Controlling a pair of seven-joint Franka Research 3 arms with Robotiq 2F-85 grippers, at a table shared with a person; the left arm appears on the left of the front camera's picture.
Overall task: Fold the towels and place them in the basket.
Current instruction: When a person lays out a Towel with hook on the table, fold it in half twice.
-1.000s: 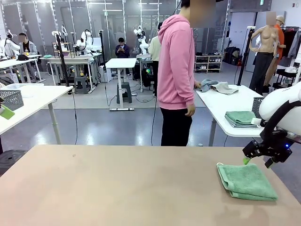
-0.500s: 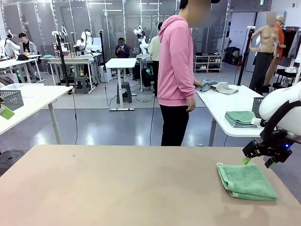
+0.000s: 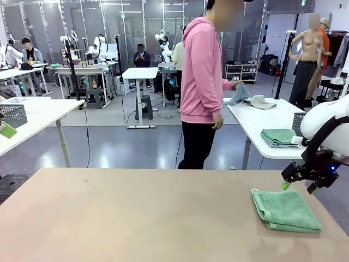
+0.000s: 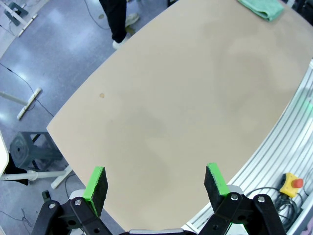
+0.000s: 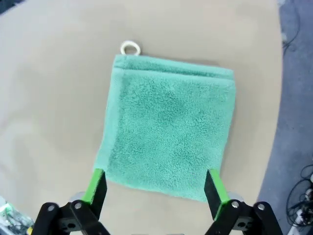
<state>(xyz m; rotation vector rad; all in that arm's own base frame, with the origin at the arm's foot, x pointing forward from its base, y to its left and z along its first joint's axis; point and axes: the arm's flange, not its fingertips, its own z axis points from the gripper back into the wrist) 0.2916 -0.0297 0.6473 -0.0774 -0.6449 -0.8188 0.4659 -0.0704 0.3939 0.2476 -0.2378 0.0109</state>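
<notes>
A folded mint green towel lies on the tan table at the right, its white loop pointing away from the edge. My right gripper hovers open just above the towel's far edge; in the right wrist view the gripper straddles the towel without touching it. My left gripper is open over bare tabletop, with the towel far off. A person in a pink hoodie holds a grey-blue towel over a white table behind. A dark mesh basket stands there, partly hidden by my right arm.
The white table behind also carries a stack of folded green towels and a crumpled grey cloth. Another mesh basket sits on a white table at the far left. The tan table's left and middle are bare.
The person has turned toward the white table and lifted the grey-blue towel off it. Both arms and the green towel have stayed still.
</notes>
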